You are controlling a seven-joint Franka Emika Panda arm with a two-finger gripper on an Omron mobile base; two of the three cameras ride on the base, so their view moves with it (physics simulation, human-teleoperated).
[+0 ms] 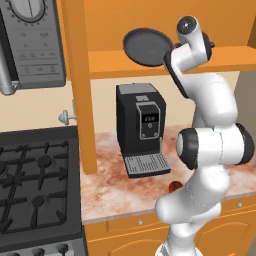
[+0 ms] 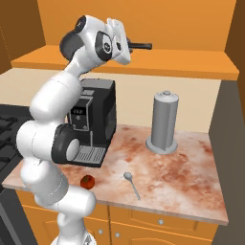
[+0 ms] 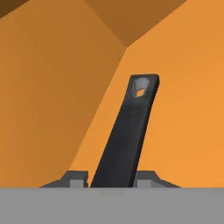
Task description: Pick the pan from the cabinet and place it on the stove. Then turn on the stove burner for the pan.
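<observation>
**Pan held by its handle at the cabinet shelf**

The gripper (image 3: 112, 183) has its two fingers (image 3: 75, 180) closed narrowly on the handle (image 3: 127, 131) of the pan (image 1: 146, 46), one on each side of the flat black bar. In the hand view the handle runs straight away from the fingers, tilted slightly right, and ends in a rounded tip with a small hanging hole; plain orange cabinet (image 3: 52, 87) walls lie behind it.

In the left base view the pan is up at the open cabinet shelf (image 1: 125, 62), above the desk (image 1: 115, 185). Its round, shallow, matte dark grey body faces the camera as a tilted oval, with its lower rim at the shelf's front edge; I cannot tell whether it touches. The long axis runs left to right: body to the left, handle to the right into the hand. In the right base view the handle tip (image 2: 141, 46) pokes out to the right of the hand, roughly level.

Below, a boxy black coffee machine (image 1: 141, 127) stands on the mottled reddish stone desk. The stove (image 1: 35, 185), with black grates and round burner caps, lies lower left. A grey cylinder (image 2: 164, 122), a spoon (image 2: 131, 183) and a tomato (image 2: 87, 182) rest on the desk.
</observation>
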